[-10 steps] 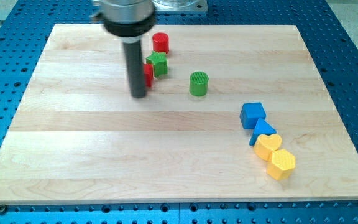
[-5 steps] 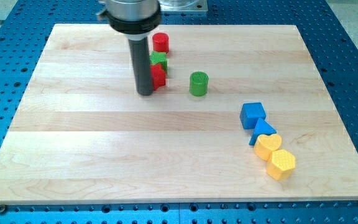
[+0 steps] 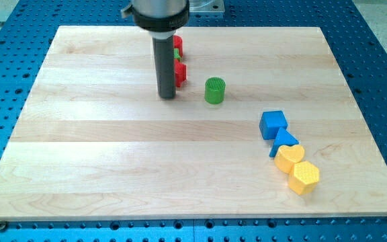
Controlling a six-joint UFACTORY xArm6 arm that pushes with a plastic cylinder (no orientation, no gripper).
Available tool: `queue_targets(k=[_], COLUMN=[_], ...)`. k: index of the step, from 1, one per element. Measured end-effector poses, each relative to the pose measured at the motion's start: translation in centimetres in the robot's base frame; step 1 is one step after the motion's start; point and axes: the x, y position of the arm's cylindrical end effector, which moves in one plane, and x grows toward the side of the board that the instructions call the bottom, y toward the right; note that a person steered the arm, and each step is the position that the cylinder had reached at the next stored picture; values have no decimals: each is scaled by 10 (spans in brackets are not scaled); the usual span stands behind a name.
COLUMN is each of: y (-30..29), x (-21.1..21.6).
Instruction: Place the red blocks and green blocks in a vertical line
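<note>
My tip (image 3: pixel 167 97) rests on the board just left of a red block (image 3: pixel 180 74), touching or nearly touching it. The rod hides most of that block. Above it, a green block (image 3: pixel 177 54) and a red cylinder (image 3: pixel 178 43) show only as slivers to the right of the rod. A green cylinder (image 3: pixel 214 90) stands apart, to the right of my tip.
A blue cube (image 3: pixel 273 124), a blue block (image 3: pixel 285 142), a yellow heart-shaped block (image 3: pixel 289 158) and a yellow hexagonal block (image 3: pixel 304 177) form a diagonal chain at the view's right. The wooden board (image 3: pixel 99 168) lies on a blue perforated table.
My tip has moved to the right, pushing the red block to the right under the green block. The rod now covers most of the red cylinder and the green block.
</note>
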Motion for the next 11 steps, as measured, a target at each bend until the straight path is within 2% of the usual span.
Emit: queue_targets(k=[1,2,3,5,6,8,10,11], y=[24,95,127,126,82,102,94,63], x=[56,47,33,13,12,-2,-13,-14])
